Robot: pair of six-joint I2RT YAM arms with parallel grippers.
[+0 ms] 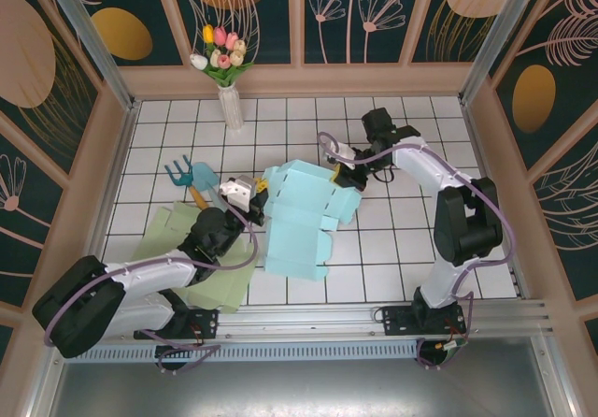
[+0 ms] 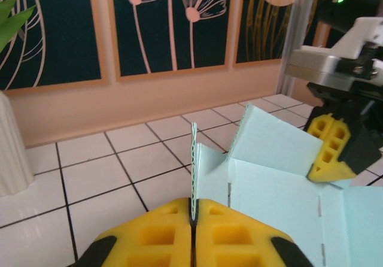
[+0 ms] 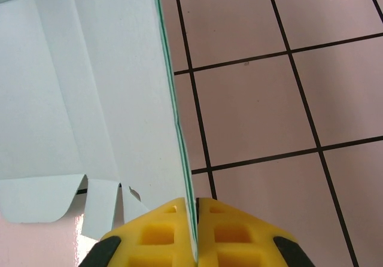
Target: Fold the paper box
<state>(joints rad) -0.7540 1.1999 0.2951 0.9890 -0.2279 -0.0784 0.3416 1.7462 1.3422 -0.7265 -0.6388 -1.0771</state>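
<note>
- At the near edge of the bench (image 1: 392, 249), both arm bases sit on a metal rail, the left arm lying low across pale green sheets (image 1: 168, 235) that are spread flat on the white tiles.
- Just beyond, the left tool (image 1: 259, 193) is at the left edge of the paper box (image 1: 299, 221). In the left wrist view its yellow pads (image 2: 155, 237) are clenched together on a thin flap that stands upright between them, so the left tool (image 2: 192, 210) is grasping the paper box (image 2: 275, 189).
- The light blue box lies mostly unfolded in the middle of the bench between the two arms, its long panel flat on the tiles and its upper flaps raised.
- On the box's right side, the right tool (image 1: 341, 174) reaches in from the far right. Its wrist view shows the right tool (image 3: 196, 219) clamped on a panel edge of the paper box (image 3: 78, 99), the panel rising straight up from the pads. From the left wrist the right tool (image 2: 329, 150) shows at the raised flap's far corner.
- Left of the box, near the left tool, lies a blue garden fork (image 1: 187, 176) with an orange handle.
- Farther back a white ribbed vase (image 1: 230, 107) stands upright near the back wall, holding tulips (image 1: 220, 52); the vase (image 2: 9, 153) also appears at the left wrist view's edge.
</note>
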